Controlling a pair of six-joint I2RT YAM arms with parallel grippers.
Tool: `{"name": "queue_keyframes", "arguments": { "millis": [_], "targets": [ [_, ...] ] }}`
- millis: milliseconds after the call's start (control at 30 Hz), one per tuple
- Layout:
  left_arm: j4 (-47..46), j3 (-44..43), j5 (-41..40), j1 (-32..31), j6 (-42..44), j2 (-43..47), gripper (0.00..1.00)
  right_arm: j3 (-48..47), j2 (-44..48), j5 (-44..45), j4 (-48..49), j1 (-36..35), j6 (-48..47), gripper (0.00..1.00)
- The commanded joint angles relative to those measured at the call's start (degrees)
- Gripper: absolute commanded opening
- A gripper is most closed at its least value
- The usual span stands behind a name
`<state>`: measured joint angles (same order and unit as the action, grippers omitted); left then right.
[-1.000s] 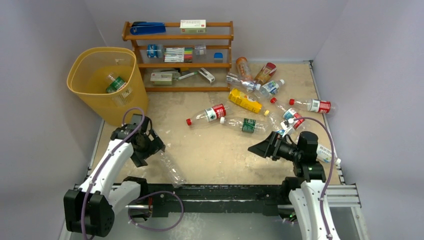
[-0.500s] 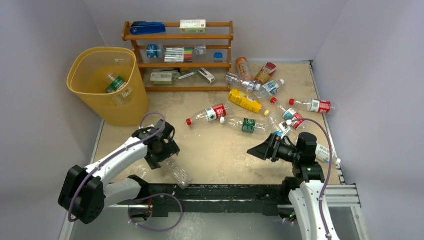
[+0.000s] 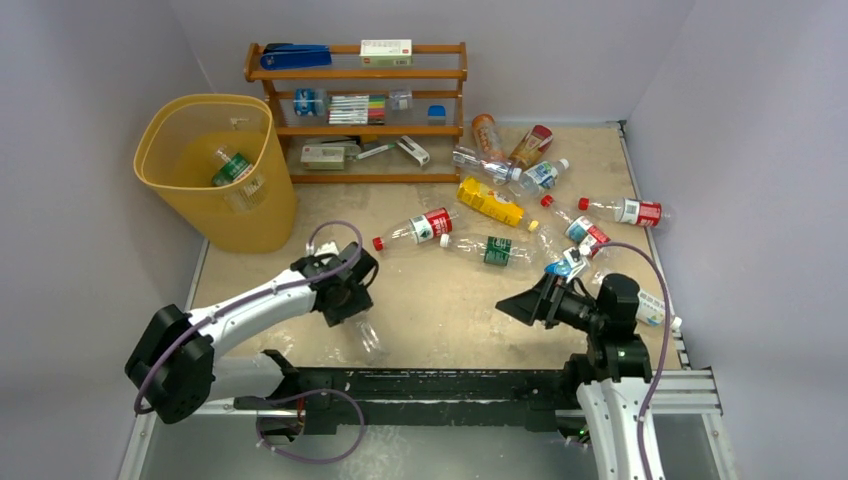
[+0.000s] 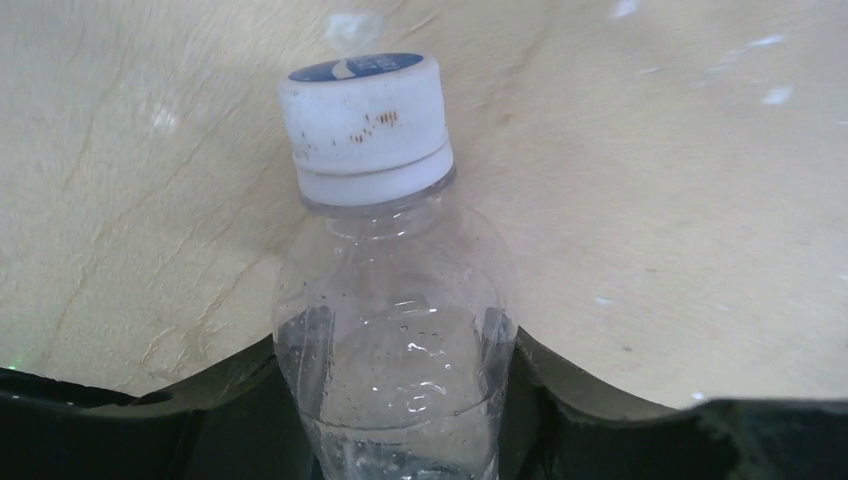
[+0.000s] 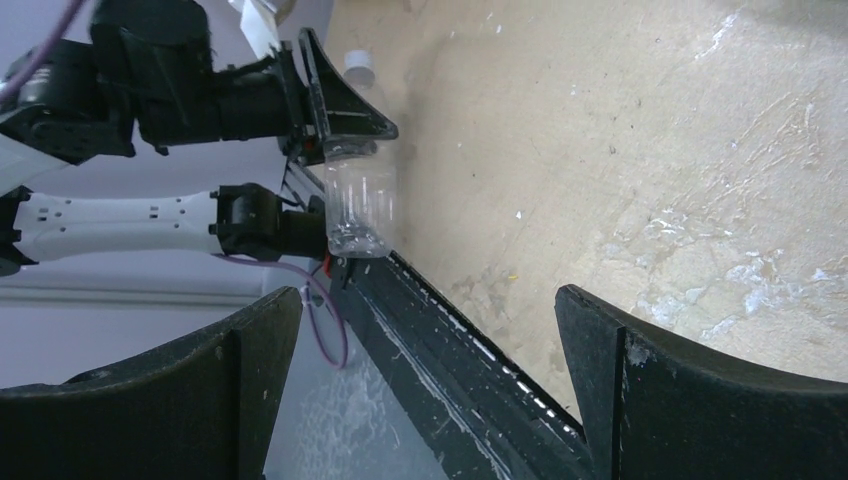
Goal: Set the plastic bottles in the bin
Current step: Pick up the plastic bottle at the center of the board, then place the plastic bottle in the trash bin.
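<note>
At the near edge of the bench (image 3: 440,320), just beside the black rail (image 3: 450,385), the left tool (image 4: 400,375) has a finger pressed against each side of a clear bottle (image 4: 395,300) just below its shoulder. It looks closed on the bottle, though I cannot tell whether the bottle is off the bench. The white cap (image 4: 365,120), blue on top, points away from the tool. The bottle looks empty, thin-walled and unlabelled, so I judge it light, slick and easily dented. A moderate squeeze near the stiffer shoulder or neck seems safer than one on the soft belly, where it could crumple or slip out. To the right, the right tool (image 3: 512,302) hangs over bare bench with jaws spread wide, holding nothing. Farther out lie a red-labelled bottle (image 3: 428,226), a green-labelled bottle (image 3: 492,250) and a yellow bottle (image 3: 490,202), with more toward the far right. At the far left stands the yellow mesh bin (image 3: 205,100), well apart from the held bottle, with a bottle with a green label (image 3: 232,167) inside and the wooden rack (image 3: 365,128) beside it.
</note>
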<state>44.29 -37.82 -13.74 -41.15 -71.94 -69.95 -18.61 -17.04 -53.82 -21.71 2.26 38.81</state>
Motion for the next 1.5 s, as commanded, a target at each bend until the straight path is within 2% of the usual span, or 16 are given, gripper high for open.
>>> {"name": "queue_keyframes", "arguments": {
  "millis": [0, 133, 233, 400, 467, 567, 633, 833, 1100, 1233, 1467],
  "targets": [
    [4.09, -12.53, -6.30, -0.20, 8.64, -0.48, 0.41, -3.75, 1.59, 2.00, -0.16, -0.15, 3.55, 1.00],
    [11.26, -26.53, -12.87, 0.02, 15.44, -3.14, 0.42, -7.17, 0.51, 4.44, -0.31, -0.21, 4.93, 1.00],
    [14.17, -38.75, -14.64, 2.48, 21.91, -7.92, 0.42, -9.32, -2.68, 5.39, 0.32, -0.14, 4.66, 1.00],
    [16.51, -58.39, -12.95, 12.18, 30.48, -14.78, 0.43, -12.51, -8.60, 7.11, 0.53, -0.16, 3.83, 1.00],
    [17.92, -69.02, -12.58, 15.49, 33.08, -18.42, 0.43, -13.65, -10.25, 7.61, 0.02, -0.16, 3.31, 1.00],
    [19.69, -82.15, -13.61, 20.04, 35.00, -22.68, 0.43, -14.80, -12.66, 8.42, -2.69, -0.14, 1.05, 1.00],
    [18.18, -87.38, -14.17, 23.12, 35.49, -23.60, 0.44, -15.49, -14.26, 8.85, -5.11, -0.16, -0.74, 1.00],
    [10.57, -90.23, -12.26, 36.29, 36.71, -23.00, 0.45, -19.53, -16.03, 11.00, -11.81, -0.17, -2.46, 1.00],
    [2.24, -90.20, -7.31, 52.26, 39.95, -21.94, 0.50, -21.38, -13.48, 12.34, -15.39, -0.23, 1.18, 1.00],
    [0.92, -89.25, -7.59, 55.47, 43.02, -23.87, 0.52, -21.20, -13.69, 12.66, -15.05, -0.16, 2.11, 1.00],
    [-3.25, -79.15, -7.18, 55.65, 45.89, -26.35, 0.53, -21.59, -17.43, 12.35, -10.98, -0.19, 3.32, 1.00]
  ]
}}
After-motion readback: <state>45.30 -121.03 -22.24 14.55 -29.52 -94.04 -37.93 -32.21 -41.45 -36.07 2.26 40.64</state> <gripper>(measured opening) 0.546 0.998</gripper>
